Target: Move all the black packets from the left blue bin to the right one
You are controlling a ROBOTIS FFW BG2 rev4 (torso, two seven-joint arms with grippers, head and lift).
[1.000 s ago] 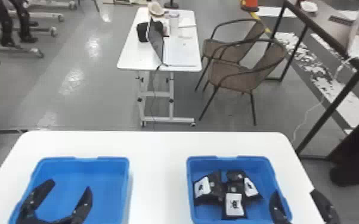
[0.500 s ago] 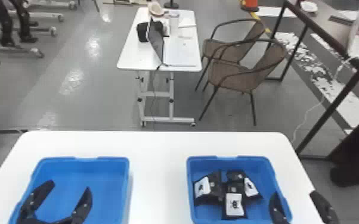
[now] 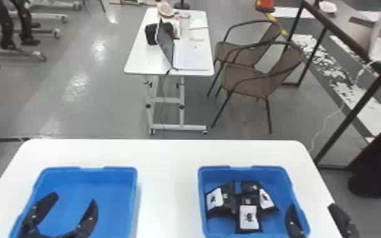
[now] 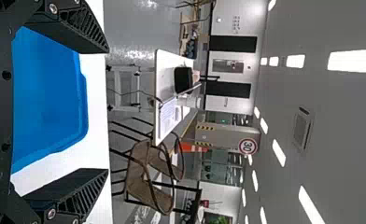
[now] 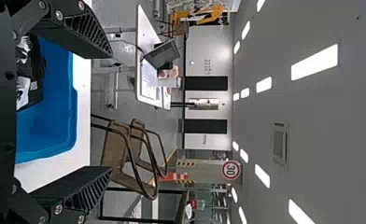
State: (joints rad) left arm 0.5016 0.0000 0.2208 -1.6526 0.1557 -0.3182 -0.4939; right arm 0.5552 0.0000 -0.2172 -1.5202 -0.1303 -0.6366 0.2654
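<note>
In the head view, we lose the near side of the left blue bin (image 3: 88,177) past the bottom edge; the left gripper (image 3: 75,197) masks part of its floor and side wall. That edge crops both grippers, and one finger of the right gripper (image 3: 311,206) covers a stretch of the right blue bin's wall (image 3: 246,172). We note black packets (image 3: 249,216) overlapping, parts of some concealed, label marks too blurred to read. In the right wrist view, the gripper's body hides part of the packets.
</note>
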